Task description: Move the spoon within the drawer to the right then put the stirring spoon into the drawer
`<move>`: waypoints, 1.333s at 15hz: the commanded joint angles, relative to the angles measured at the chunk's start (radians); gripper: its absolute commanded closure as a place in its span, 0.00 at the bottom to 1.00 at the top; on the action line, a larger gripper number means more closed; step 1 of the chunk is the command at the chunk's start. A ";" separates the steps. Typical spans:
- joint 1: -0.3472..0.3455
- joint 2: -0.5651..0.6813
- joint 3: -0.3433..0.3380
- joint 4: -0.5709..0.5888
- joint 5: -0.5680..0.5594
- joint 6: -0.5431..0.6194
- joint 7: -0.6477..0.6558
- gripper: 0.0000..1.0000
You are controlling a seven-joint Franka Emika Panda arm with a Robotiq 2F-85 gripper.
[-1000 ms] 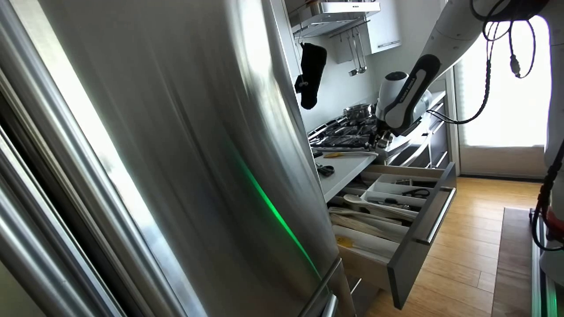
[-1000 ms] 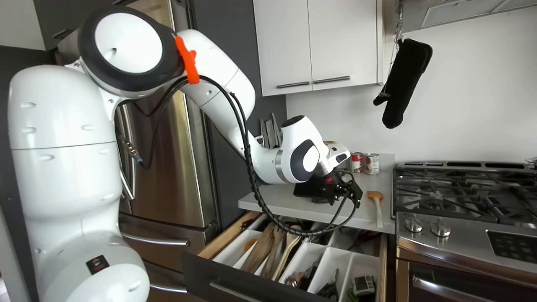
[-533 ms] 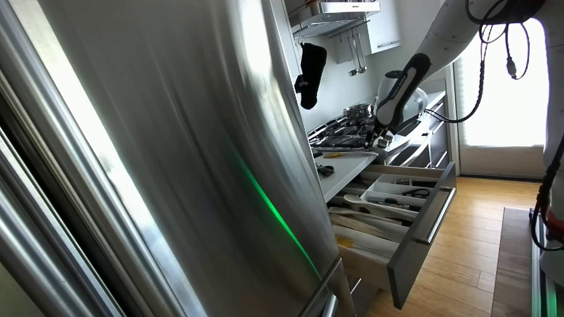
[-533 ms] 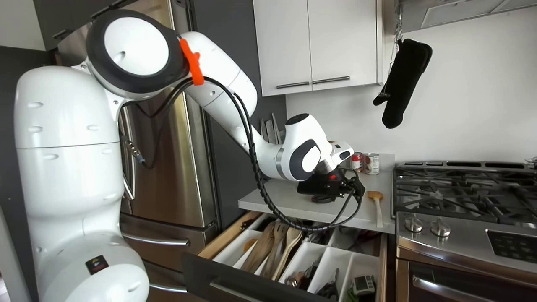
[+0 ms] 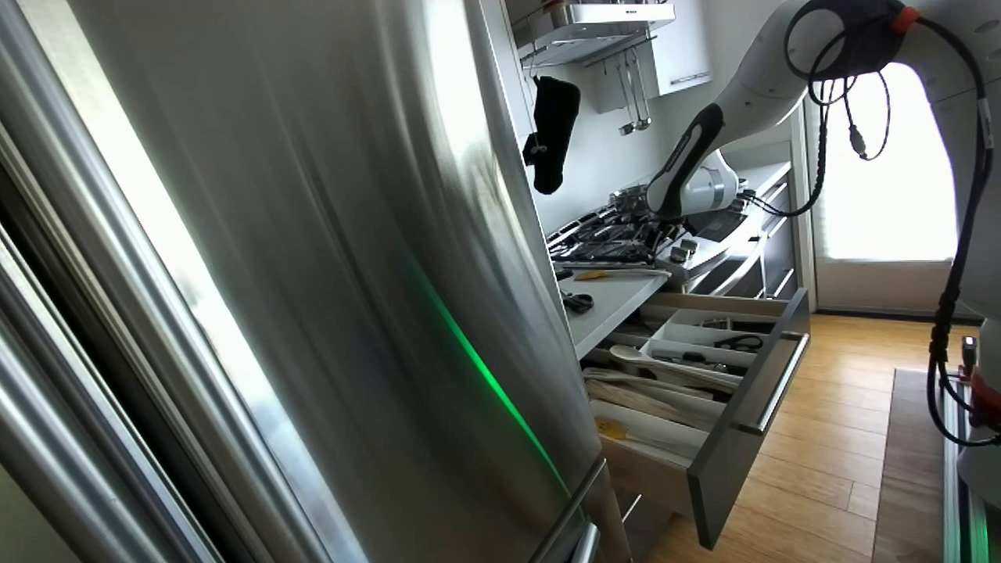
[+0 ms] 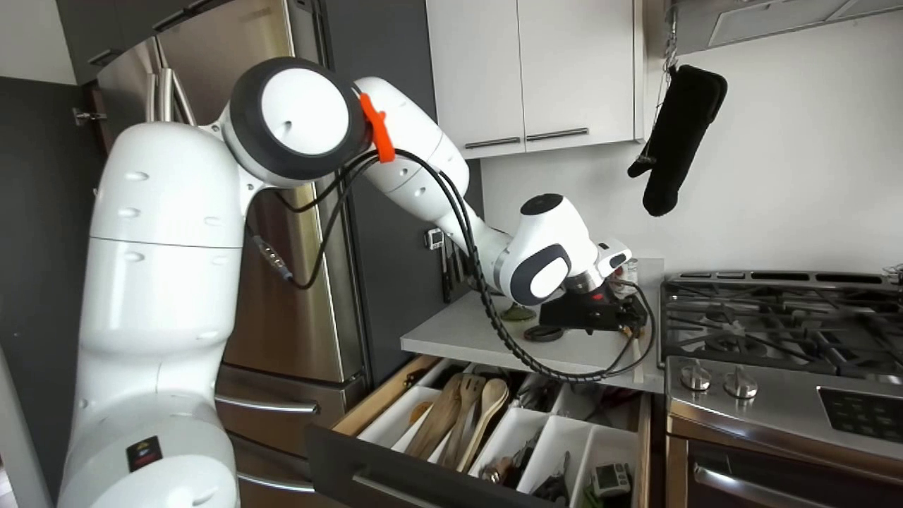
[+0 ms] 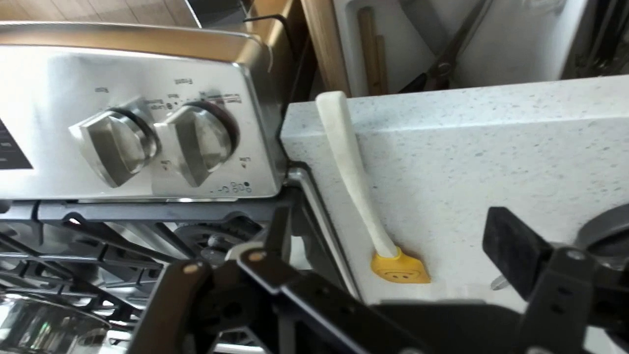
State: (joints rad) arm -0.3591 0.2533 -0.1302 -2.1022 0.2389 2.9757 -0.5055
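The stirring spoon (image 7: 361, 189), pale-handled with a yellow smiley head, lies on the counter beside the stove; its handle end pokes past the counter's front edge. My gripper (image 7: 395, 241) is open above it, and in the wrist view the spoon's head shows between the widely parted fingers, untouched. In an exterior view the gripper hides part of that spoon (image 6: 638, 363). Below the counter the drawer (image 6: 416, 469) stands pulled out. Inside it, the wooden spoon (image 6: 492, 401) leans among other wooden utensils, left of a white divider; it also shows in an exterior view (image 5: 632, 357).
The stove (image 7: 211, 123), with knobs and grates, borders the counter (image 7: 491, 162) closely. A dark round object (image 6: 544, 333) lies on the counter. Cans, partly hidden, stand behind the gripper. Scissors and a timer (image 6: 611, 480) fill other drawer compartments. The refrigerator (image 5: 313, 274) flanks the drawer.
The arm has swung toward the stove side, bringing the gripper from beside the stirring spoon to over it. The gripper stays open. Drawer and utensils have not moved.
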 commanded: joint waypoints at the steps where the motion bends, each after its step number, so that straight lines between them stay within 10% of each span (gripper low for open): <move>1: -0.134 0.102 0.108 0.130 0.140 -0.050 -0.159 0.00; 9: -0.273 0.282 0.254 0.342 0.222 -0.082 -0.320 0.00; 17: -0.268 0.364 0.295 0.425 0.193 -0.084 -0.290 0.00; 20: -0.290 0.388 0.323 0.447 0.150 -0.100 -0.262 0.29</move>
State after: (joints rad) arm -0.6190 0.6028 0.1620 -1.6998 0.4179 2.9160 -0.7832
